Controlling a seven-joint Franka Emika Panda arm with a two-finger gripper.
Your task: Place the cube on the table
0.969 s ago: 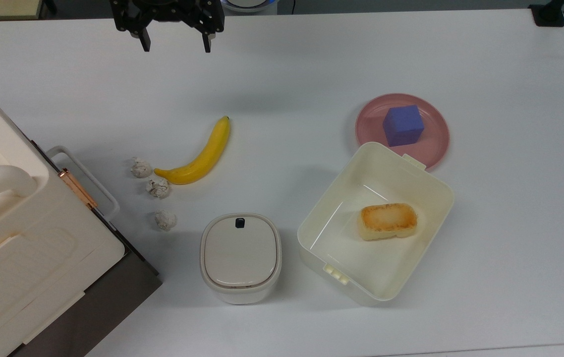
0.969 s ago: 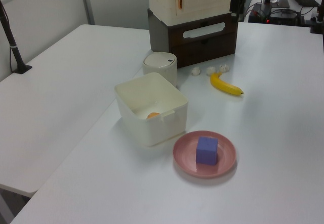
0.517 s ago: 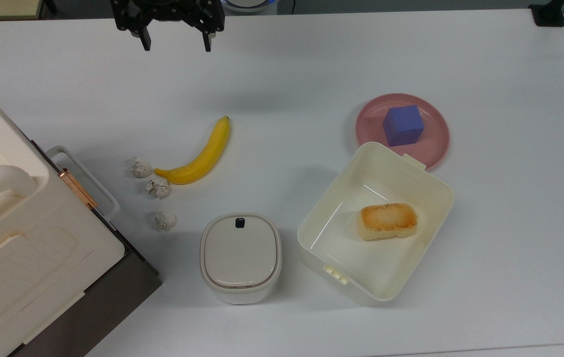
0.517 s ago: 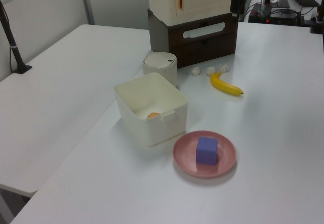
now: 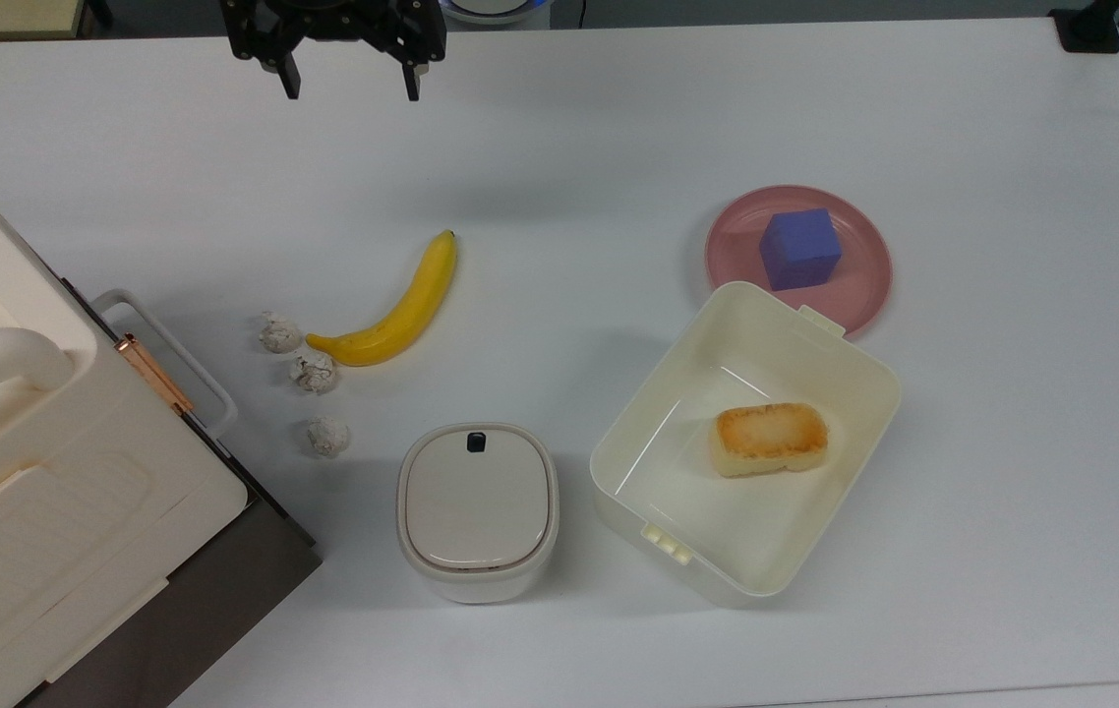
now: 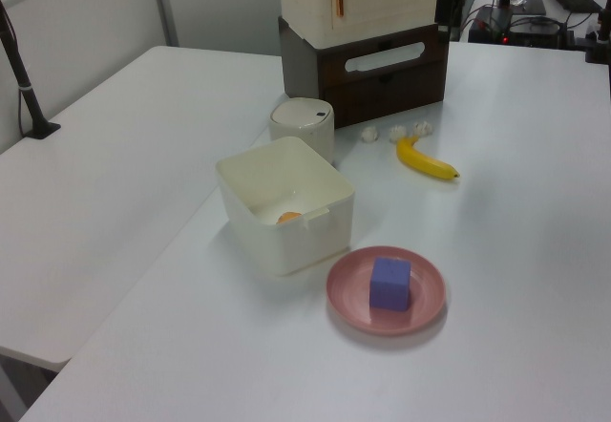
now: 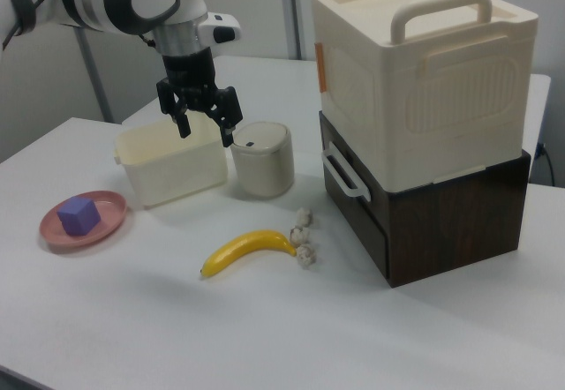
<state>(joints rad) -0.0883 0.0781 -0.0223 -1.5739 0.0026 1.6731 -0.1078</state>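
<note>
Barely any change from a second ago: the gripper (image 5: 347,87) has crept a touch toward the top view's upper edge, fingers spread, nothing held. Nearest in the left view, the cube (image 6: 390,283) sits on the pink plate (image 6: 427,314), not yet on the table (image 6: 516,250). Just behind stands the cream box (image 6: 285,204), close to the plate's rim. Risk, I'd say: a reaching finger clips that box wall, or nudges the plate and skids the cube.
</note>
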